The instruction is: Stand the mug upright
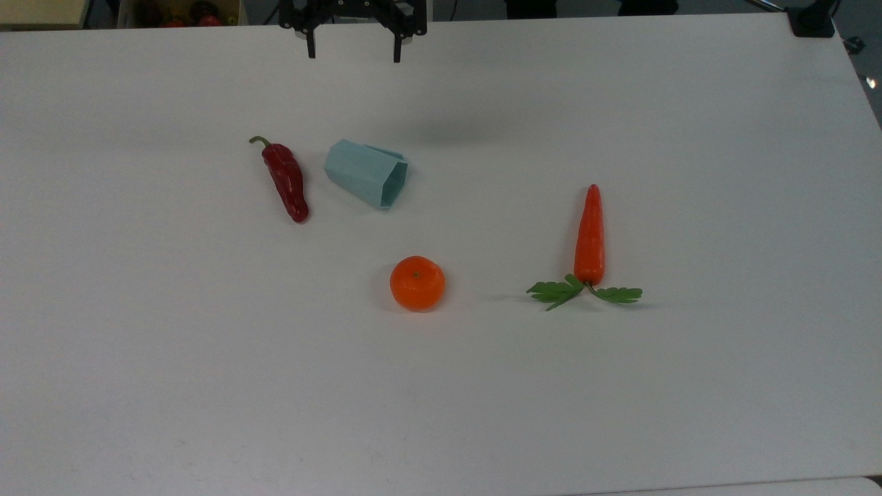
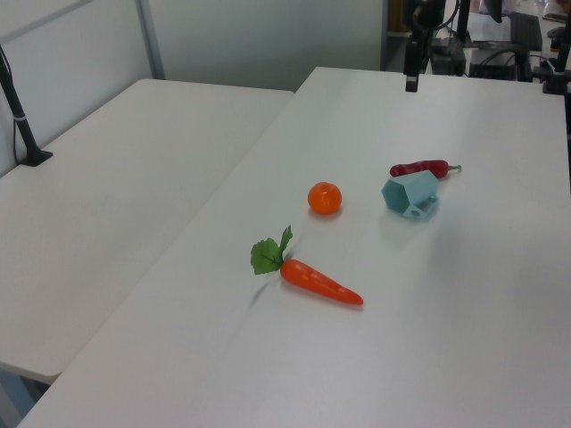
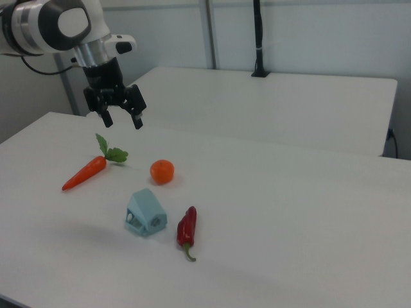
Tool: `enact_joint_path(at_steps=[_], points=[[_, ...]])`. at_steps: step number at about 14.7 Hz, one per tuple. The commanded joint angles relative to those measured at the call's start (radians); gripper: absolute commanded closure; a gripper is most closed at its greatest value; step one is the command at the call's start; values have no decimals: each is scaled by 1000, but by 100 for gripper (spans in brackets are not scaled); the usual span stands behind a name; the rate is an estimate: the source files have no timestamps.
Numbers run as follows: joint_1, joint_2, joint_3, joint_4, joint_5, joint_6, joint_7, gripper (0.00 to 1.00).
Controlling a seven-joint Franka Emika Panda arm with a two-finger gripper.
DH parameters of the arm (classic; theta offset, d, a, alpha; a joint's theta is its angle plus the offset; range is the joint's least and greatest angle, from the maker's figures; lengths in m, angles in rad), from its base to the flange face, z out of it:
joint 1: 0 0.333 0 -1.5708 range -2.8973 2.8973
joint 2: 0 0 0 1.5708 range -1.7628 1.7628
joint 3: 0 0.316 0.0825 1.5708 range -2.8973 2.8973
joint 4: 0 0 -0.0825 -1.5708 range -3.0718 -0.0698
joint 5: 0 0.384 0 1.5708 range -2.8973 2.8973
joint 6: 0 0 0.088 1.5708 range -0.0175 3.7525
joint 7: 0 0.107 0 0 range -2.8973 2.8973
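My claw (image 1: 353,54) hangs in the air with its two fingers spread wide and nothing between them. In the top view it sits at the upper edge of the table (image 1: 689,172), well above the mug (image 1: 365,172) and apart from it. In the right view my claw (image 3: 122,120) hovers high over the table, up and to the right view's left of the mug (image 3: 146,213).

The mug lies on its side on the table. In the top view its hexagonal mouth faces the top view's right and a little down, and its narrower base points toward the pepper (image 1: 286,180). In the left view the mug (image 2: 410,194) shows its open mouth, with its small handle low against the table.

The pepper lies just beside the mug, on the top view's left of it, not touching. The orange (image 1: 417,282) rests near the mug, below it and slightly to the top view's right. The carrot (image 1: 589,238) lies well apart from the mug on the top view's right, its green leaves (image 1: 582,292) at its lower end.
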Motion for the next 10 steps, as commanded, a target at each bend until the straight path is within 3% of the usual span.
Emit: enact_joint_path(at_steps=[1,6,10], points=[[1,-22,-3,-37,19,-17,-9,0],[12,-10,-2,-35,18,-47,-9,0],[44,39,9,-37,-63,-81,55,0]])
